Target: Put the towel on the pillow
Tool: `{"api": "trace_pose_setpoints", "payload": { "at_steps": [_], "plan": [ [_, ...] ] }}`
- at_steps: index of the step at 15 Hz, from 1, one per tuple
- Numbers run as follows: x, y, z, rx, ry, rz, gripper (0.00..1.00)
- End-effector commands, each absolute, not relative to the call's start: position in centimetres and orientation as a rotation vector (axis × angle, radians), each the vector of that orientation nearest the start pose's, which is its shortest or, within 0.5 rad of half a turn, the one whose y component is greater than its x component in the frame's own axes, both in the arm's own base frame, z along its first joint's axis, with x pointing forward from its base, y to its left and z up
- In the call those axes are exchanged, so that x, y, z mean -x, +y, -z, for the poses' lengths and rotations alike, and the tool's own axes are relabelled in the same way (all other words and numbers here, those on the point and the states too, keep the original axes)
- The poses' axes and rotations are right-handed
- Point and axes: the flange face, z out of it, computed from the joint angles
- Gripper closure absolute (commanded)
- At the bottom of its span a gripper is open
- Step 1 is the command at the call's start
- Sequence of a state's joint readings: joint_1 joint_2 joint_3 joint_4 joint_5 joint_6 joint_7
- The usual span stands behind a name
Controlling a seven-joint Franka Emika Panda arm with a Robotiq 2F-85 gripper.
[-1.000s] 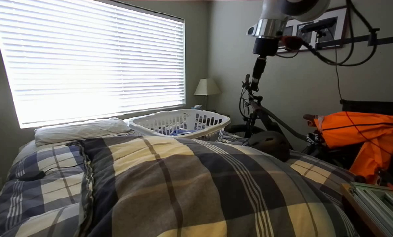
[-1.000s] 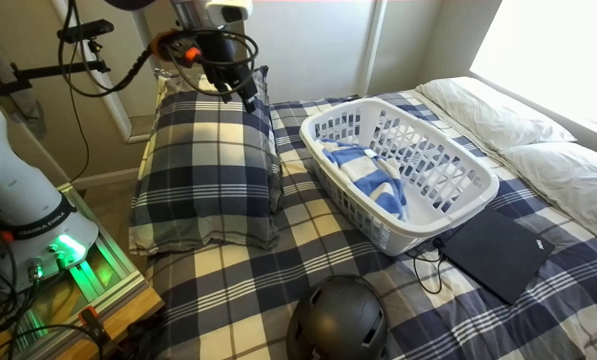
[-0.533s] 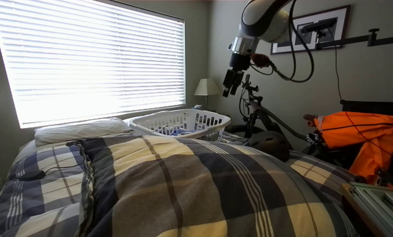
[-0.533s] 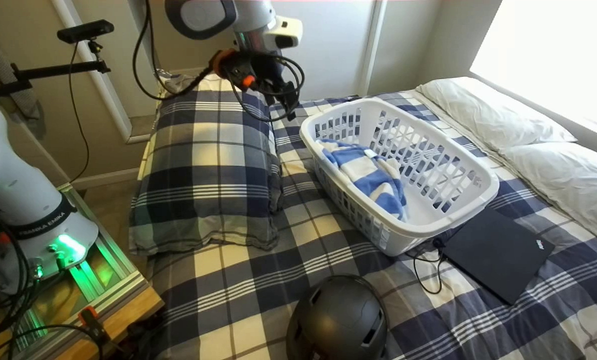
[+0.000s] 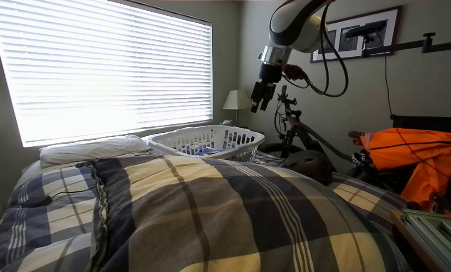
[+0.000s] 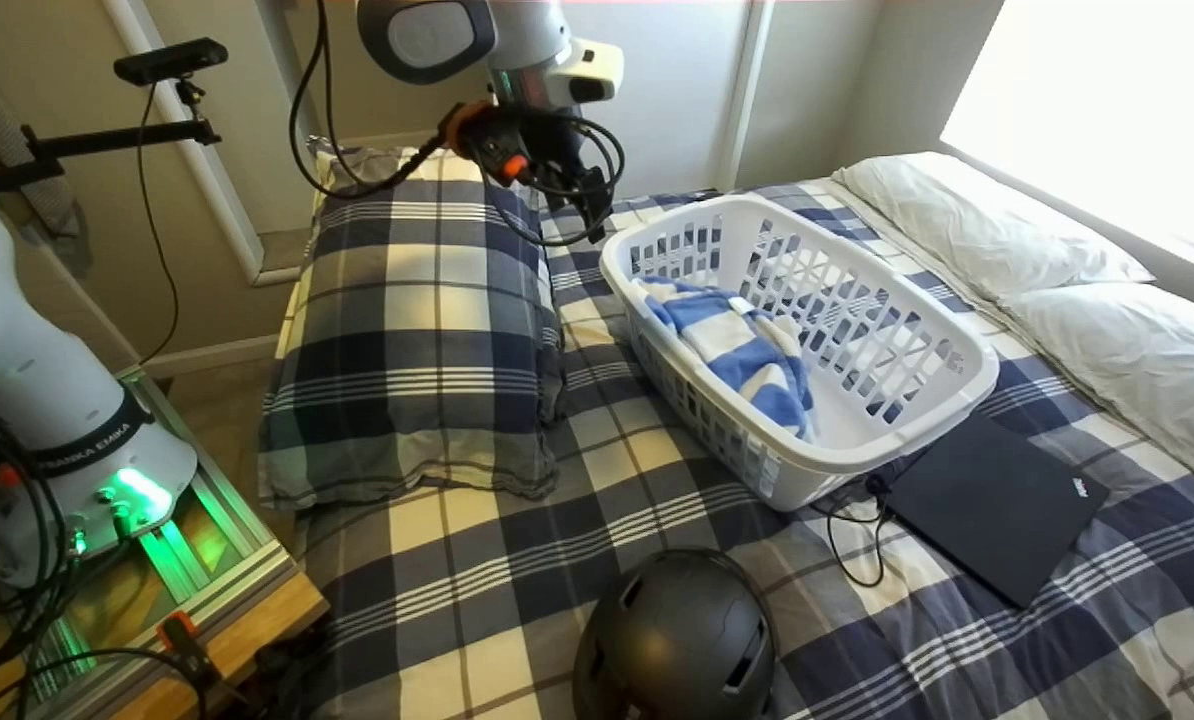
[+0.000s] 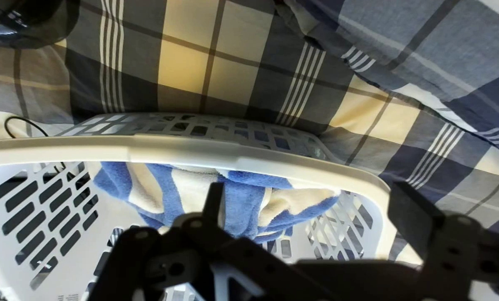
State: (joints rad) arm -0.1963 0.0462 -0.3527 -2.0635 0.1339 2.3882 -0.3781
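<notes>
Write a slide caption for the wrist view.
Open gripper in front of a white basket holding the rumpled blue-and-cream towel, on a plaid bed cover, plaid pillow at top right.

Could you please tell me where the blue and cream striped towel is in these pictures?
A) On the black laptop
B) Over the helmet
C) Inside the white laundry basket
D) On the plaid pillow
C: in an exterior view the towel lies rumpled within the walls of the white laundry basket, while the gripper is open and apart from it.
</notes>
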Motion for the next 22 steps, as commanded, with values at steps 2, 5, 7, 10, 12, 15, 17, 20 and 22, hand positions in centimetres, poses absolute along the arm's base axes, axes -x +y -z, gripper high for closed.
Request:
{"api": "trace_pose_setpoints", "payload": {
  "at_steps": [2, 5, 7, 10, 12, 15, 17, 20, 22],
  "plan": [
    [-49.9, -30.1, -44.2, 3.129, 0.399, 0.462, 0.00],
    [-51.8, -32.5, -43.1, 3.087, 0.355, 0.480, 0.00],
    [-53.3, -34.5, -41.9, 3.050, 0.331, 0.468, 0.00],
    [-55.4, -37.9, -39.6, 3.034, 0.335, 0.412, 0.00],
    [-56.9, -39.4, -37.4, 3.034, 0.383, 0.334, 0.00],
    [-59.4, -41.1, -33.9, 3.084, 0.452, 0.265, 0.00],
    [-61.5, -41.1, -32.3, 3.111, 0.461, 0.261, 0.00],
    [-64.9, -40.0, -30.6, 3.119, 0.487, 0.274, 0.00],
    [-66.9, -39.3, -29.6, 3.137, 0.493, 0.308, 0.00]
  ]
}}
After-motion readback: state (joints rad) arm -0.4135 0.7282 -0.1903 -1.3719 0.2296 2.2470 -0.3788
